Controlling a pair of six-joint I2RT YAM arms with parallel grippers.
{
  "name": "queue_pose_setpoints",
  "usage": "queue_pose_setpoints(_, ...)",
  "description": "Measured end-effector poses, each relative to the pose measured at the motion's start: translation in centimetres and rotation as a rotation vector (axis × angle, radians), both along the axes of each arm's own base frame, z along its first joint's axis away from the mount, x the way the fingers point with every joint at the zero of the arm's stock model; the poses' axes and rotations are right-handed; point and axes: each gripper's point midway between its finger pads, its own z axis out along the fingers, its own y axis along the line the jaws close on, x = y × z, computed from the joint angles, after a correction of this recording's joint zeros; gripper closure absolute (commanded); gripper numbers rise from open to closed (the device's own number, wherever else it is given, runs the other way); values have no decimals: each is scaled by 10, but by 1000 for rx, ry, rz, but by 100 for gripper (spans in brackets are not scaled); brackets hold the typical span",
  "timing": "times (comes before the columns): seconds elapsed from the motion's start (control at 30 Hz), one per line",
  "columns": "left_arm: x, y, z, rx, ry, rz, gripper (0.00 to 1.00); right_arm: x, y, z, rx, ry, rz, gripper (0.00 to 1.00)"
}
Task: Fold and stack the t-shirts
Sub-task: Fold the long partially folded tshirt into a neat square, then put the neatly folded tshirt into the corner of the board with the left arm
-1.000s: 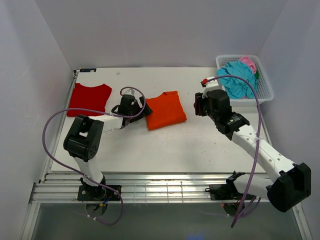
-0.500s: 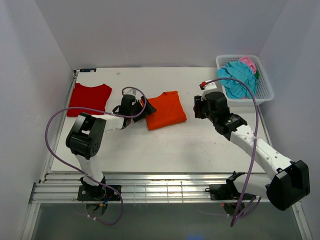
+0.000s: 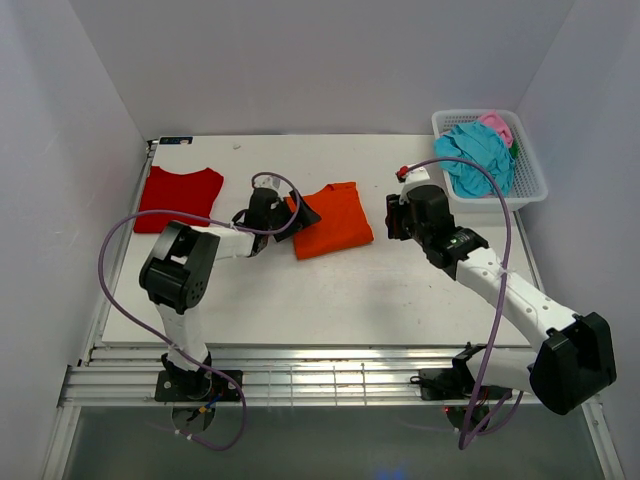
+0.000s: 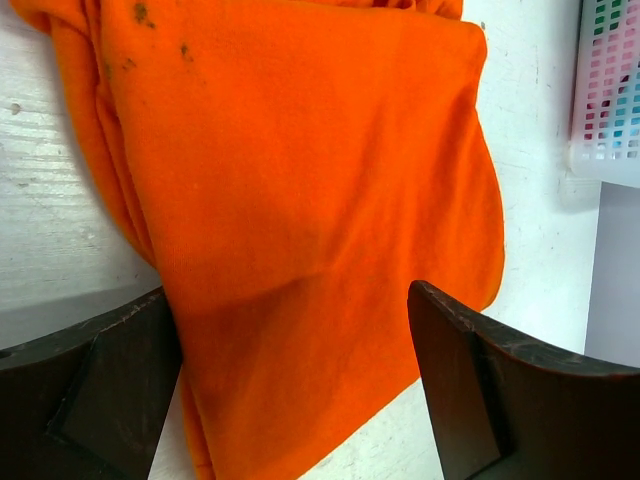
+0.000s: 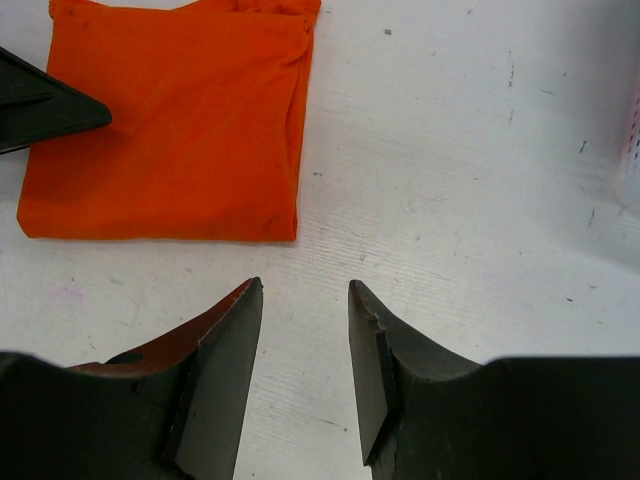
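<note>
Looking at the top view: orange t-shirt [image 3: 335,222] lay folded at upper centre of frame; red t-shirt [image 3: 178,197] lay flat at upper left, well apart from it. Teal t-shirt [image 3: 472,160] and pink t-shirt [image 3: 497,124] sat bunched in the white basket [image 3: 536,165] at upper right. Left gripper [image 3: 300,213] was at the orange shirt's left edge. Right gripper [image 3: 391,216] was just right of that shirt, over bare table [image 3: 350,290]. Left wrist view: both fingers were spread wide at the bottom corners, orange cloth filling the gap between them, nothing clamped. Couldn't tell whether the fingers touched the cloth. Basket corner showed at upper right. Right wrist view: fingers stood partly apart at bottom centre with only bare table between them, holding nothing. Orange shirt sat at upper left, with one dark fingertip of the left gripper over its left edge.
</note>
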Motion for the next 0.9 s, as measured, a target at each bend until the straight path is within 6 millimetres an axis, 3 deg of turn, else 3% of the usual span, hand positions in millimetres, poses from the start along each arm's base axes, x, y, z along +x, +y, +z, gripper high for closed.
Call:
queue_pose_setpoints(0.13,2,-3,0,-3,-2,-4,2,-1,-1,-6,-2,9,-2,54)
queue_pose_setpoints(0.23,5,-6,-1,-7,-1,-3,12,-1,0,-6,-1,7,-2,54)
queue_pose_setpoints(0.37,8,-10,-8,-7,9,-3,38,0,0,-5,1,4,-2,54)
queue_pose_setpoints(0.5,10,-9,-16,0,24,7,50,-2,-1,-9,0,10,-4,54)
queue_pose_setpoints(0.67,13,-10,-19,6,31,8,48,-5,-2,-11,2,14,-6,54)
queue_pose_setpoints(0.7,14,-12,-20,6,30,7,43,-5,-3,-10,4,11,-6,54)
queue_pose_setpoints(0.73,16,-13,-19,2,27,4,32,-6,-3,-8,9,6,-7,54)
queue_pose_setpoints(0.83,23,-21,-11,-12,4,-10,22,-7,-3,-3,17,-5,-8,54)
queue_pose_setpoints(0.9,25,-24,-9,-17,-5,-17,20,-7,-3,-3,20,-6,-9,53)
